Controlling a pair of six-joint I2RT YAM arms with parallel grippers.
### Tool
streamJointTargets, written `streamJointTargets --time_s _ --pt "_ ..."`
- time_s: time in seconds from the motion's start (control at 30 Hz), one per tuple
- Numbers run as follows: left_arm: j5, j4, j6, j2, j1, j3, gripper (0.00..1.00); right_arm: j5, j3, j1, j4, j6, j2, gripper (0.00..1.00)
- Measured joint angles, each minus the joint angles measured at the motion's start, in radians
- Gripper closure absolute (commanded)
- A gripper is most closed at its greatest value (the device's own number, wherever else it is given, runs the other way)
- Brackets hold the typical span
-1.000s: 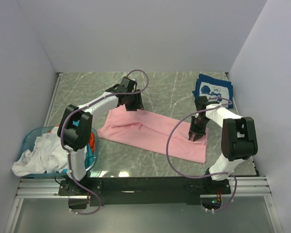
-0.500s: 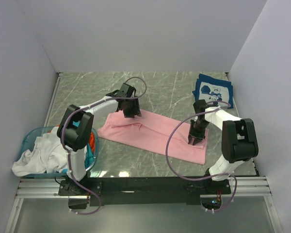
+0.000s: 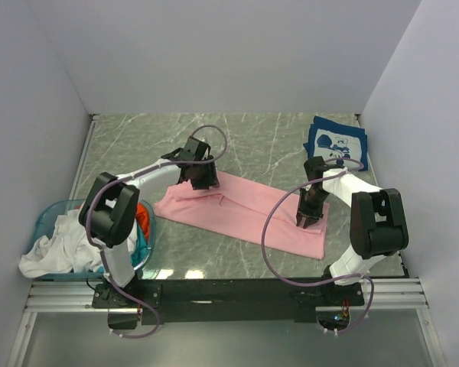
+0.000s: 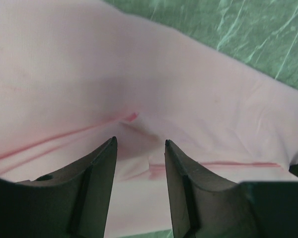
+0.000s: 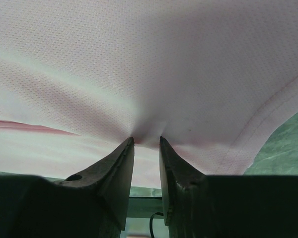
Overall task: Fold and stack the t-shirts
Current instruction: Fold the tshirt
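Observation:
A light pink t-shirt (image 3: 245, 210), folded into a long band, lies slantwise across the table's middle. My left gripper (image 3: 203, 180) stands at the band's far left end; in the left wrist view (image 4: 140, 141) its jaws are open just above the pink cloth (image 4: 89, 74). My right gripper (image 3: 310, 218) is on the band's right part; in the right wrist view (image 5: 146, 139) its jaws are nearly closed and stand empty over the pink cloth (image 5: 164, 59). A folded navy t-shirt with white print (image 3: 335, 141) lies at the back right.
A translucent blue basket (image 3: 44, 218) at the near left holds a white tee (image 3: 57, 245) spilling over its rim, with orange (image 3: 143, 216) and teal (image 3: 141, 241) cloth beside it. White walls enclose the green marble table (image 3: 260, 141) on three sides.
My left gripper has moved nearer and down onto the far left end of the pink shirt. My right gripper has barely shifted on the shirt's right part.

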Motion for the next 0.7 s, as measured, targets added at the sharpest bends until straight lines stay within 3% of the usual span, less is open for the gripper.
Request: streamJointTargets --time_s 0.47,0.7 --pt "0.015 0.033 -0.051 -0.166 -0.04 -0.186 0.51 0.002 0.0 0.004 0.0 0.0 0.0 0.66" --pt "-0.065 -0.006 -0.013 -0.161 -0.042 -0.048 0.55 -0.001 0.0 0.007 0.001 -0.001 0.0 0.66"
